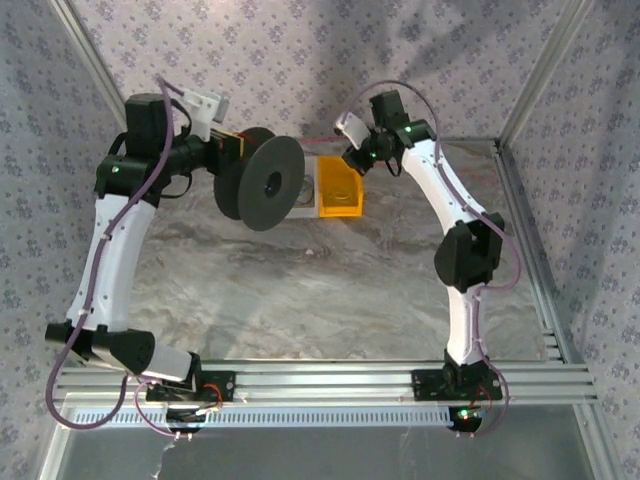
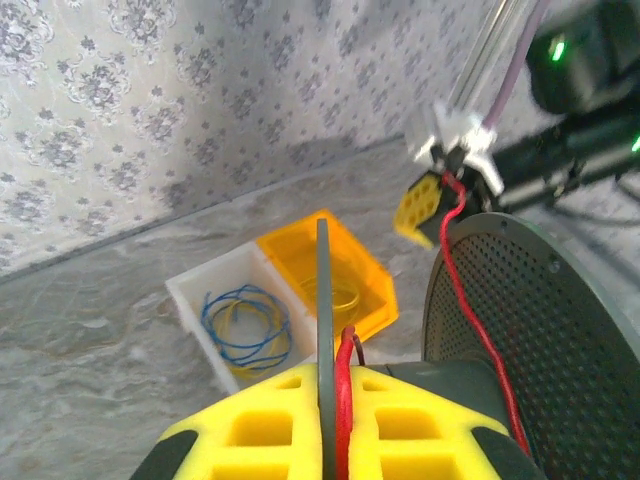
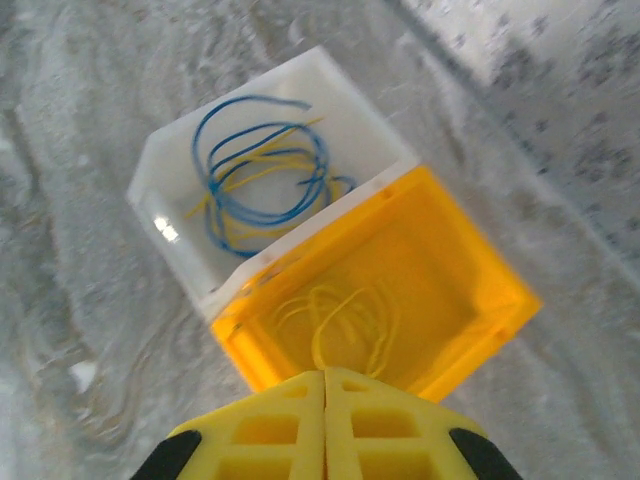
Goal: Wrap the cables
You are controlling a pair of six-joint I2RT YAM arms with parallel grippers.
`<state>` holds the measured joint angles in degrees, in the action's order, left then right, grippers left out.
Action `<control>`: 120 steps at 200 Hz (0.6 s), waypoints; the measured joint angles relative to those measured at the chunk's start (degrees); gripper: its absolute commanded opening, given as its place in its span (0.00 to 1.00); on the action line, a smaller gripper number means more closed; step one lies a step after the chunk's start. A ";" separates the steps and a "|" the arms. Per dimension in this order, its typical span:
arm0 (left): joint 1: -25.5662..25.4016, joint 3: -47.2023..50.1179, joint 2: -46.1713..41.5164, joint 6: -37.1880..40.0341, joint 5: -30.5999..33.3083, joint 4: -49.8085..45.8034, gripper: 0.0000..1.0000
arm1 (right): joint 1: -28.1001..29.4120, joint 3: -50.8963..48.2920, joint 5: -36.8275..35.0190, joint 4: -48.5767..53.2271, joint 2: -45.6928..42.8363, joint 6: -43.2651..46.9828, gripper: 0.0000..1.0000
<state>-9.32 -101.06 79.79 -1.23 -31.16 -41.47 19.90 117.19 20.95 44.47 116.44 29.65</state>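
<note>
The left claw (image 2: 322, 420) is clamped on the rim of the black spool (image 1: 262, 182) and holds it up off the table (image 1: 320, 290), likely so wire can go round it. The red cable (image 2: 478, 320) runs from the spool up to the right claw (image 3: 325, 410), which is pinched shut partway along it, I think to pull it tight. Below sit two bins, touching: the white bin (image 3: 150, 180) has blue and yellow loops (image 3: 255, 165), the orange bin (image 3: 470, 330) has thin yellow loops (image 3: 345, 320)
</note>
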 measured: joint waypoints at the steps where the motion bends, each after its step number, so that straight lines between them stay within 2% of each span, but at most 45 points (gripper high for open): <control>1: 0.13 0.15 -0.09 -0.22 -0.28 0.15 0.00 | 0.00 -0.26 0.07 -0.13 -0.15 -0.07 0.00; 25: 3.91 3.08 -1.07 -8.74 -6.99 5.60 0.00 | 0.50 -4.50 0.92 -1.84 -3.76 -1.44 0.00; 44: 5.53 3.96 -1.07 -16.00 -8.70 10.36 0.00 | 1.79 -5.05 -0.90 -1.86 -5.53 -2.73 0.00; 97: 7.56 7.15 -1.49 -38.10 -6.67 27.87 0.00 | 9.27 -7.80 -9.35 -2.86 -7.28 -9.64 0.00; 120: 8.90 10.60 -1.27 -45.48 -4.55 32.00 0.00 | 11.87 -7.91 -11.87 -3.50 -7.30 -12.72 0.00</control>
<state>-0.43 -90.45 78.52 -46.72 -35.70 -9.47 31.77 109.27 9.08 40.97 109.14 16.93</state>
